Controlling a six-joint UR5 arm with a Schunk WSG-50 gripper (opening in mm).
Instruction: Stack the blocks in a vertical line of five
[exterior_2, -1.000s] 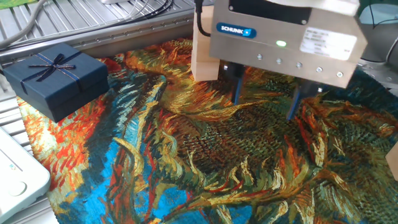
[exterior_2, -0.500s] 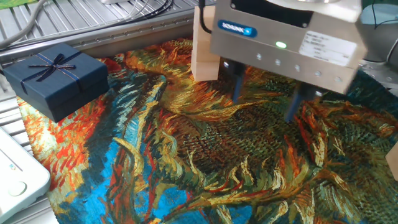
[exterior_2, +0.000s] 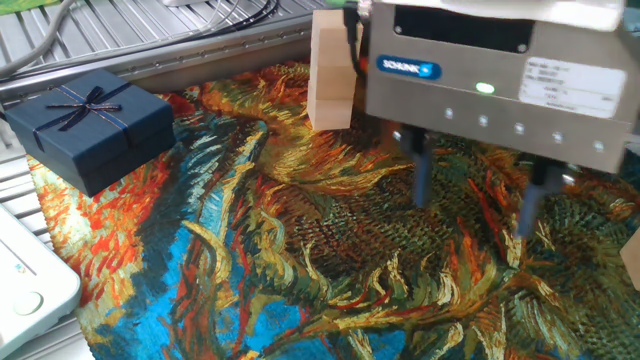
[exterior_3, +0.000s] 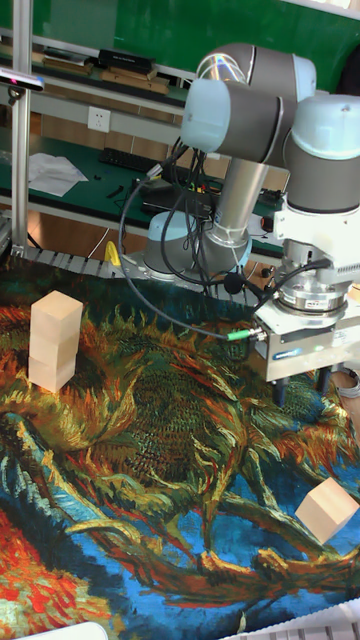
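Wooden loose block (exterior_3: 327, 509) | below-right of hand (exterior_3: 301, 388) | hand open, empty

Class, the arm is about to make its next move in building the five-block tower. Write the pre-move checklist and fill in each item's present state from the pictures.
1. Gripper open with nothing between the fingers: ok.
2. Loose block lies alone on the cloth, nothing touching it: ok.
3. Gripper lined up over the loose block: not ok; it hangs off to one side of it.
4. Stack stands upright: ok.
5. Stack has five blocks: not ok; it is clearly shorter.
6. Gift box stands apart from the stack: ok.
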